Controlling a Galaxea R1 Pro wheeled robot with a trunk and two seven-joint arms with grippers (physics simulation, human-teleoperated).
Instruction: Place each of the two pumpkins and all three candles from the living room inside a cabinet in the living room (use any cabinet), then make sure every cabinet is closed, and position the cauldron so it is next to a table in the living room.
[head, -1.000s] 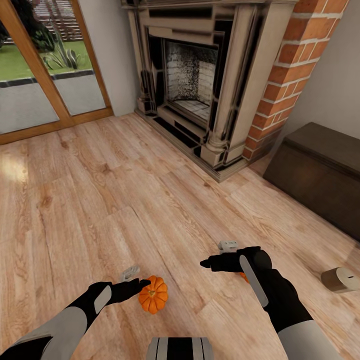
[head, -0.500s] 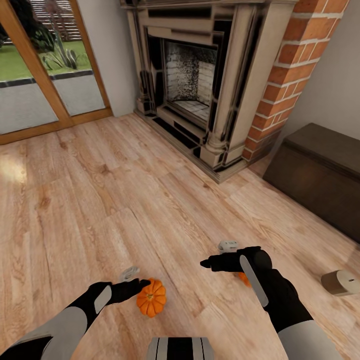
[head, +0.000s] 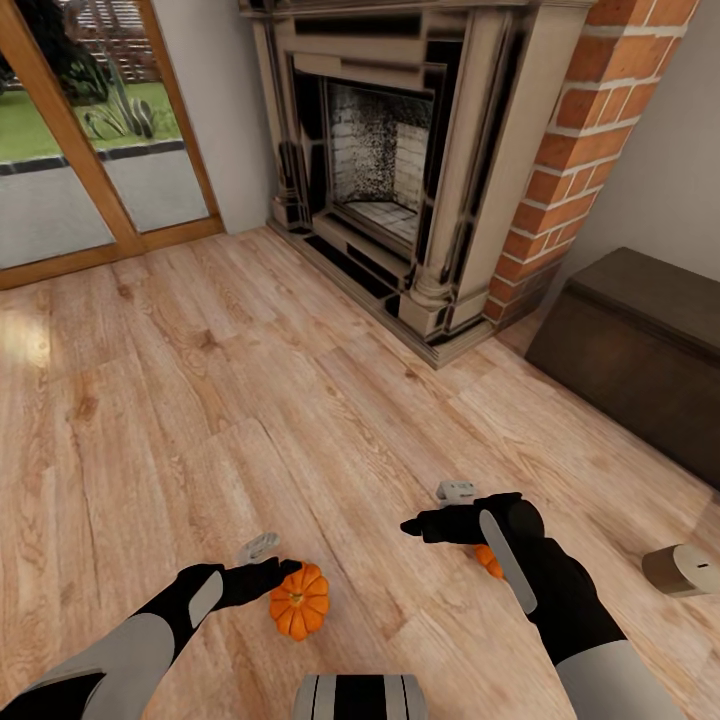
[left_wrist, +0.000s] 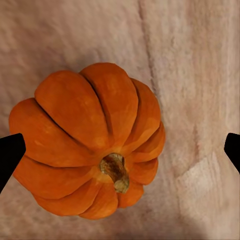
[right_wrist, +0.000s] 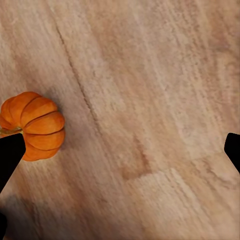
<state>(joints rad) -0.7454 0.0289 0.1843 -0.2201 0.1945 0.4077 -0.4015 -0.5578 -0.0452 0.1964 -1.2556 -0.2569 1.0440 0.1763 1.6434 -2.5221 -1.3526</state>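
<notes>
One orange ribbed pumpkin (head: 298, 601) sits on the wood floor right at the tip of my left gripper (head: 284, 569). In the left wrist view this pumpkin (left_wrist: 85, 140) lies stem-up below the open left gripper (left_wrist: 120, 152), nearer one black fingertip (left_wrist: 10, 155). A second pumpkin (head: 487, 559) peeks out from under my right forearm; the right wrist view has it (right_wrist: 32, 125) beside one finger of the open right gripper (right_wrist: 120, 152), not between them. The right gripper (head: 410, 524) hovers over bare floor. A beige candle (head: 680, 570) lies at the right edge. The dark brown cabinet (head: 640, 350) stands shut against the right wall.
A stone fireplace (head: 400, 170) with a brick chimney side (head: 590, 150) stands ahead. Glass patio doors with a wooden frame (head: 80, 150) are at the back left. Wood floor (head: 200, 400) stretches between me and them.
The near floor, pumpkin and candle have slid slightly down in the head view, so the camera has moved a little. Both arms keep their place in the picture, grippers still open.
</notes>
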